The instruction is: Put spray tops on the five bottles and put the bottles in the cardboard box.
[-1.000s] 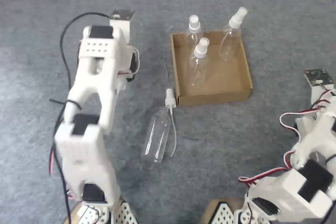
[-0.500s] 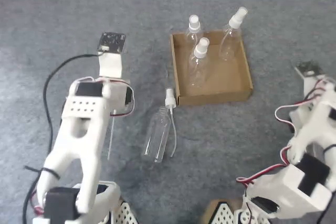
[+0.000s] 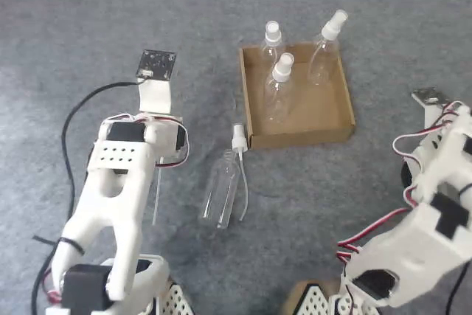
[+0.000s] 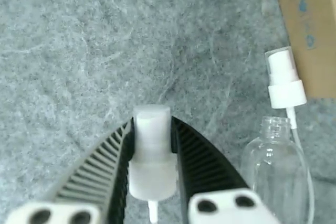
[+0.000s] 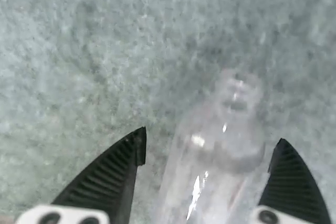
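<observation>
Since one second ago, left arm (image 3: 118, 182) drawn back from far reach, now closer to own base. Right arm (image 3: 435, 204) shifted a little toward table middle.

Left gripper (image 4: 152, 127) clamped on spray top (image 4: 152, 156), thin tube under it.

Right gripper (image 5: 211, 137) fingers wide apart, one on each side of uncapped clear bottle (image 5: 231, 98) lying on grey carpet (image 3: 59, 71); contact cannot be told.

Cardboard box (image 3: 324, 136) holds three capped bottles (image 3: 277, 92).

Second uncapped bottle (image 3: 221, 188) lies on carpet near box corner, loose spray top (image 3: 238, 138) beside its neck, just beside box wall.
</observation>
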Tool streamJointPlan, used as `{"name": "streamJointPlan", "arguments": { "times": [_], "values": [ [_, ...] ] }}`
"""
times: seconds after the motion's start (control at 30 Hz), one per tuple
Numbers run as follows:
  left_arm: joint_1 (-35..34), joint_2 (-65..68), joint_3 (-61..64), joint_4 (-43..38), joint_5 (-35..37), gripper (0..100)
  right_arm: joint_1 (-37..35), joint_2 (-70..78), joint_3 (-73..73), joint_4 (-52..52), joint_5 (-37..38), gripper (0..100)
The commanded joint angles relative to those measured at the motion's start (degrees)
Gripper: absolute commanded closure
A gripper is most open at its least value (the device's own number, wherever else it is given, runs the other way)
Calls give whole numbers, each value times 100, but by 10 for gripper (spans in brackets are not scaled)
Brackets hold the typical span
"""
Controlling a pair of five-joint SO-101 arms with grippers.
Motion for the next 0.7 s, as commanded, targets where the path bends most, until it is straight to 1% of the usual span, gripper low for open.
{"name": "streamJointPlan", "arguments": {
  "times": [0.0, 0.07, 0.23, 0.3, 0.33, 0.47, 0.53, 0.6, 0.67],
  "values": [
    [9, -105, -40, -176, -79, 991, -48, 356, -738, 127, 88, 700],
    [9, -105, -40, -176, -79, 991, -48, 505, -818, 110, 79, 772],
    [-9, -105, -40, -176, -79, 991, -48, 567, -844, 75, 141, 998],
    [-9, -105, -40, -176, -70, 991, -48, 444, -958, 145, 431, 983],
    [-18, -132, -40, -176, -70, 991, -48, 321, -1020, 198, 554, 996],
    [9, -167, -119, -176, -97, 991, -127, -646, -1125, 664, 571, 993],
    [-9, -229, -268, -105, -97, 991, -356, -1305, -1090, 840, 290, 993],
    [0, -475, -462, 167, -88, 991, -681, -2000, -897, 927, -88, 993],
    [9, -879, -655, 536, -70, 991, -1200, -2721, -545, 936, -404, 993]
  ]
}}
